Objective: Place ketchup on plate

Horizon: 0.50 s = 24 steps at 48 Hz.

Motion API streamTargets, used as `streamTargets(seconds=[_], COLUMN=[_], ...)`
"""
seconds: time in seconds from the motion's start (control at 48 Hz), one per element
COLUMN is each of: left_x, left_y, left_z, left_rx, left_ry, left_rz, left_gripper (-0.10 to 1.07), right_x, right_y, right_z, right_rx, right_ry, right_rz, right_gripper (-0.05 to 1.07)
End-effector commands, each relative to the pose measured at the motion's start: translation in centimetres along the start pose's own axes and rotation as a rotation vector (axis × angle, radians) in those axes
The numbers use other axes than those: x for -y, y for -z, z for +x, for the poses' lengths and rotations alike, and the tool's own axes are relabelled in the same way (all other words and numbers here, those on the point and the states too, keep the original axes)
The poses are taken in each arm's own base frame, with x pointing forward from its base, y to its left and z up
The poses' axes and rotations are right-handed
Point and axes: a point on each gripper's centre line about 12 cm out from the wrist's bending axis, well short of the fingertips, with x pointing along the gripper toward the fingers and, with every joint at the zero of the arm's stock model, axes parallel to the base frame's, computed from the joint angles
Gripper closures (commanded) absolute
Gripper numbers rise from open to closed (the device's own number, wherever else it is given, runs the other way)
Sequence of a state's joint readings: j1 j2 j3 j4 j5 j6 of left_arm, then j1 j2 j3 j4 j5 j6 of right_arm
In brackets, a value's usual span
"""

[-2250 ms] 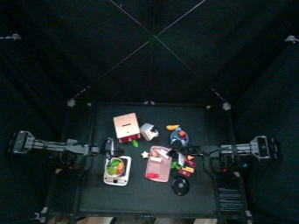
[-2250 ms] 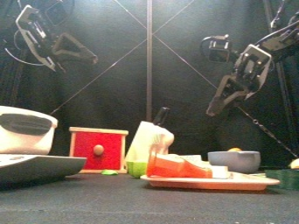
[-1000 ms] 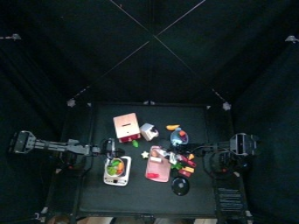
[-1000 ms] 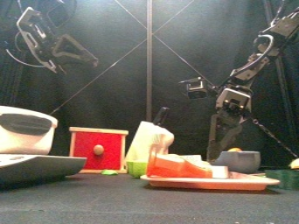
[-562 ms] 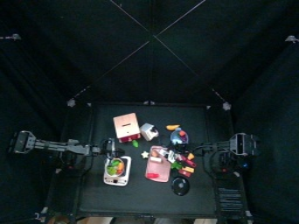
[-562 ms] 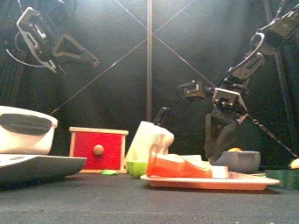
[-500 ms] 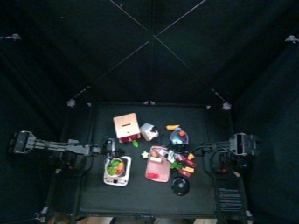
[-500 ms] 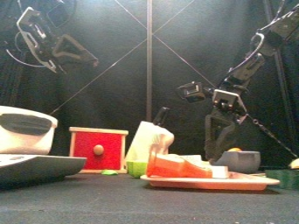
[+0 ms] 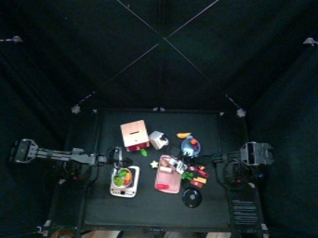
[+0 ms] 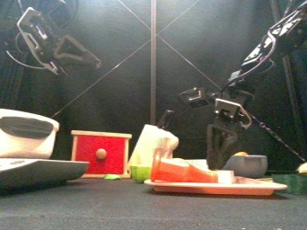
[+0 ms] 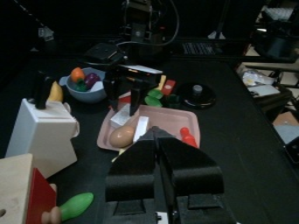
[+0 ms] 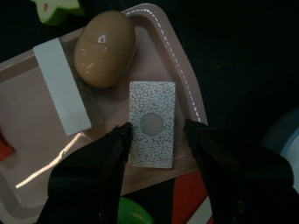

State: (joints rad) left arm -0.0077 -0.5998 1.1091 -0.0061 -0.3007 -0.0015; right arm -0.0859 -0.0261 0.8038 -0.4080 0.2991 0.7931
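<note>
Left gripper [image 11: 159, 142] hangs high over the tabletop's left side, its two jaws pressed almost together on nothing. Below it, at the far left, sits one white stove [image 10: 36, 171] with a grey pot of green and orange pieces on it. Next comes one red box [image 10: 100, 153] with a round knob, a green piece [image 11: 70, 206] lying near it, then one white block [image 11: 38, 131] with a dark handle sticking out of its top, and one blue bowl [image 11: 82, 94] holding orange and purple pieces. Right of the middle lies one pink plate [image 12: 152, 57], rectangular with rounded corners. It carries four things: one brown egg-shaped piece [image 12: 103, 39], one long white bar [image 12: 61, 83], one red piece [image 11: 187, 136] at its front left, and one pale packet [image 12: 152, 109]. The packet is flat and oblong, greyish white, with an oval mark in its middle. Which thing is the ketchup I cannot tell for sure; the packet looks the likeliest, and it already lies flat on the plate. Right gripper [image 12: 160, 131] hovers straight above this packet with its jaws spread wide to either long side, holding nothing. The egg-shaped piece sits just beside one end of the packet and the bar runs near one side. Beyond the plate's right edge stand a small cluster of red, yellow and green pieces [image 11: 158, 92] and one black round dish [image 11: 198, 91].
</note>
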Motion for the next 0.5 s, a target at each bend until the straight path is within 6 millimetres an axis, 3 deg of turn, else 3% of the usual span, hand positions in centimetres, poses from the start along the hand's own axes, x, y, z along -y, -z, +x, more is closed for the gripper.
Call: streamTargets(seconds=[0.0,0.479], left_x=[0.04,0.02], left_y=[-0.94,-0.82], left_z=[0.20,0.18], left_rx=[0.029,0.026], left_ry=[0.001,0.000], left_rz=[-0.003,-0.007], left_gripper=[0.63,0.62], right_x=[-0.56,-0.46], right_y=[-0.64,0.22], right_z=[-0.76,0.23], right_rx=[0.023,-0.028], right_ry=[-0.012,0.017], right_rz=[-0.003,-0.010], right_gripper=[0.16,0.21])
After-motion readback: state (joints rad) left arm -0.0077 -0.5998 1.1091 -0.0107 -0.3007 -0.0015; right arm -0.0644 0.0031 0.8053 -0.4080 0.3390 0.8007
